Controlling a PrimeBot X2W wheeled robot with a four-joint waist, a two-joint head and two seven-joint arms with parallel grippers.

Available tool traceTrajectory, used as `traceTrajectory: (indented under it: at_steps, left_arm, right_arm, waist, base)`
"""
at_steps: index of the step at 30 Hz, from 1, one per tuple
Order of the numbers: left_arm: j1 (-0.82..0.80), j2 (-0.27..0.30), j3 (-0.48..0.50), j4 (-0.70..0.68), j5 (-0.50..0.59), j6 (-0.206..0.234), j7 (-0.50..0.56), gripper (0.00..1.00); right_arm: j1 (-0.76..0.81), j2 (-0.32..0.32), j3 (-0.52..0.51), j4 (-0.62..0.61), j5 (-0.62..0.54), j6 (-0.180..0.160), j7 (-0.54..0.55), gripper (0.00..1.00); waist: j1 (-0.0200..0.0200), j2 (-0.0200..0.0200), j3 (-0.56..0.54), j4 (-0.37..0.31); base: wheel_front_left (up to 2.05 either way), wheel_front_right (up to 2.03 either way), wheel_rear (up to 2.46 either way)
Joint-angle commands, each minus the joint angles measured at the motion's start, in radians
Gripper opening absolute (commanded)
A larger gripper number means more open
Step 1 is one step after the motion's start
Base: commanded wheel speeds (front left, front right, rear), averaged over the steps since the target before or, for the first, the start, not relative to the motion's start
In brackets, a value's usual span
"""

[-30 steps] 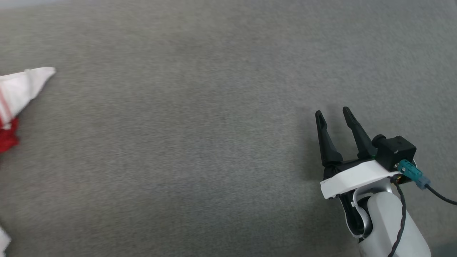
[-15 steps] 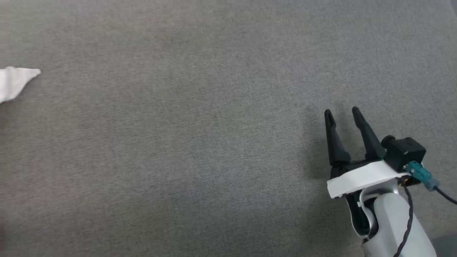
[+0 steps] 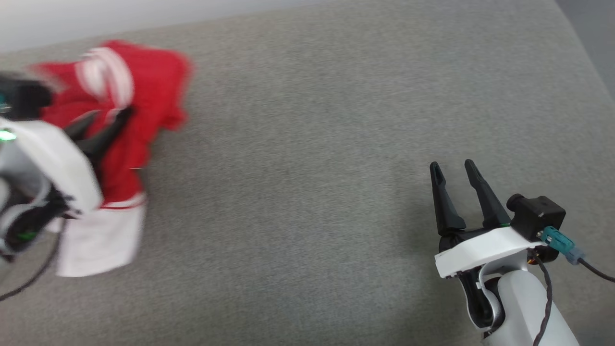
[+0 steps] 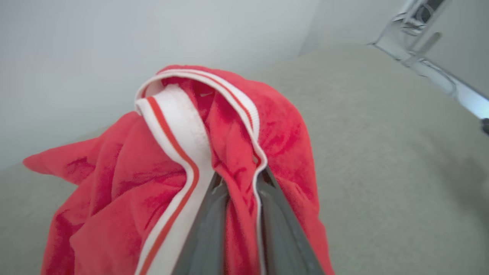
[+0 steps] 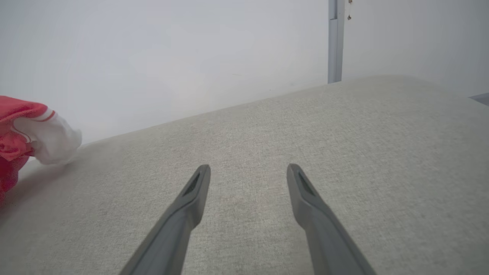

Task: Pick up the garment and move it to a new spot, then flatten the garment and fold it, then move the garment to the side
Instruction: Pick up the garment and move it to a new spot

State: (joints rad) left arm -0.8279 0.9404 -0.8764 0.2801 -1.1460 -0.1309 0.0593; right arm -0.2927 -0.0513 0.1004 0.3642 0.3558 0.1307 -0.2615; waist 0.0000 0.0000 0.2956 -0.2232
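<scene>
The garment [image 3: 149, 91], red with white-and-red striped trim and a white sleeve end [image 3: 101, 240], hangs bunched at the left of the head view, blurred by motion. My left gripper [image 3: 108, 120] is shut on it. In the left wrist view the two fingers pinch a red fold beside the striped neck trim [image 4: 179, 130], and the garment [image 4: 282, 130] drapes over both sides above the grey surface. My right gripper [image 3: 451, 166] stands open at the lower right, well away from the cloth. Nothing lies between its fingers [image 5: 248, 168]. The garment's sleeve [image 5: 46, 133] shows far to its left.
A grey fabric-covered surface [image 3: 307, 192] spreads under both arms. Its back edge meets a pale wall [image 3: 96, 14], and its right corner curves off at the upper right. A metal frame [image 4: 439, 65] stands beyond the surface, and a vertical post [image 5: 335, 42] runs up the wall.
The head view has shifted. The left gripper has come into it from the left with the bunched garment, where before only a white sleeve tip showed. The right gripper keeps its pose.
</scene>
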Motion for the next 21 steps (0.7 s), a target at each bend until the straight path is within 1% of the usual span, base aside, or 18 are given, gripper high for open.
traceTrajectory:
  at_steps: [1,2,4,6,10,11,13,15,17,19,21]
  left_arm:
    - [-0.023,-0.002,-0.012,-0.037,-0.013,0.001,0.008,0.0]
    - [-0.037,-0.006,-0.024,-0.077,-0.02,0.001,0.022,0.0]
    - [-0.075,-0.035,-0.055,-0.144,-0.028,0.001,0.06,0.0]
    - [-0.122,-0.077,-0.082,-0.185,-0.042,0.001,0.099,0.0]
    - [-0.206,-0.171,-0.152,-0.226,-0.07,0.001,0.18,0.0]
    - [-0.219,-0.18,-0.171,-0.23,-0.077,0.001,0.195,0.0]
    - [-0.236,-0.193,-0.208,-0.225,-0.087,0.001,0.222,0.0]
    - [-0.254,-0.188,-0.236,-0.2,-0.087,0.001,0.232,0.0]
    - [-0.263,-0.18,-0.255,-0.153,-0.091,0.001,0.231,0.0]
    - [-0.272,-0.16,-0.278,-0.088,-0.07,0.001,0.224,0.0]
    - [-0.284,-0.158,-0.314,-0.03,-0.045,0.001,0.225,0.0]
  right_arm:
    - [0.012,0.0,0.005,-0.002,0.012,0.0,-0.005,1.0]
    - [0.012,-0.001,0.007,-0.006,0.02,0.0,-0.005,1.0]
    - [0.016,-0.001,0.003,-0.01,0.038,0.0,-0.005,1.0]
    - [0.013,0.0,0.017,-0.014,0.06,0.0,-0.005,1.0]
    - [-0.002,-0.001,0.044,-0.027,0.108,0.0,-0.005,1.0]
    - [-0.004,0.0,0.054,-0.03,0.122,0.0,-0.005,1.0]
    - [-0.003,0.0,0.057,-0.036,0.146,0.0,-0.005,1.0]
    - [0.001,0.0,0.059,-0.042,0.172,0.0,-0.005,1.0]
    - [0.015,0.0,0.062,-0.046,0.195,0.0,-0.005,1.0]
    - [0.024,0.0,0.071,-0.05,0.216,0.0,-0.005,1.0]
    - [0.041,0.0,0.059,-0.055,0.232,0.0,-0.005,1.0]
  waist:
    - [0.0,0.0,-0.002,-0.019]
    - [0.0,0.0,0.001,-0.03]
    - [0.0,0.0,0.009,-0.045]
    - [0.0,0.0,0.024,-0.071]
    - [0.0,0.0,0.06,-0.139]
    - [0.0,0.0,0.07,-0.163]
    - [0.0,0.0,0.086,-0.209]
    - [0.0,0.0,0.101,-0.255]
    - [0.0,0.0,0.111,-0.295]
    - [0.0,0.0,0.119,-0.333]
    - [0.0,0.0,0.126,-0.351]
  base:
    - [0.0,0.0,0.0]
    - [0.0,0.0,0.0]
    - [0.0,0.0,0.0]
    - [0.0,0.0,0.0]
    - [0.0,0.0,0.0]
    - [0.0,0.0,0.0]
    - [0.0,0.0,0.0]
    - [0.0,0.0,0.0]
    - [0.0,0.0,0.0]
    - [0.0,0.0,0.0]
    - [0.0,0.0,0.0]
